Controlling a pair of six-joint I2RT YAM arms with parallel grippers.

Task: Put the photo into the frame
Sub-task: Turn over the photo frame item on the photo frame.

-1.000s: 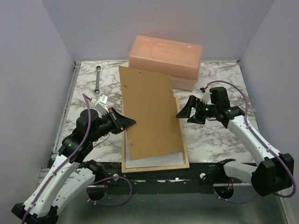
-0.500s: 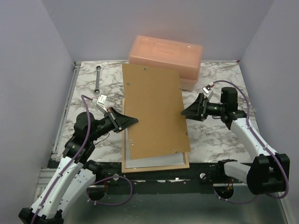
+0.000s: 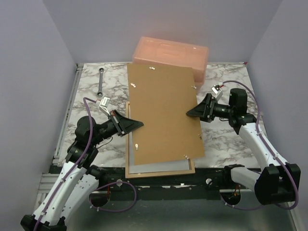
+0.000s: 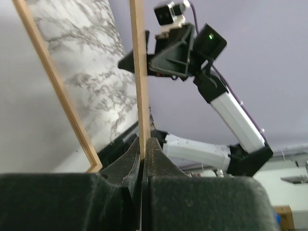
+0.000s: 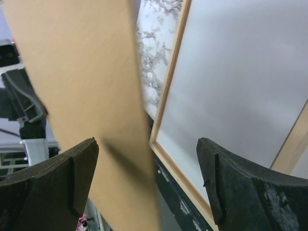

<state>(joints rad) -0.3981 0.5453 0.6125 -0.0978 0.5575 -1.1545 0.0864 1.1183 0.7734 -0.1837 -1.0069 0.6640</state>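
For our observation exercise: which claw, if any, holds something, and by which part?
The left claw is shut on the thin brown rectangular fibreboard panel, pinching its left long edge. The right claw stands open astride the opposite edge, holding nothing.

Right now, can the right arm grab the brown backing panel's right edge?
Probably yes: the right gripper is open and the backing panel has its edge between the jaws, while the left gripper pinches the opposite edge.
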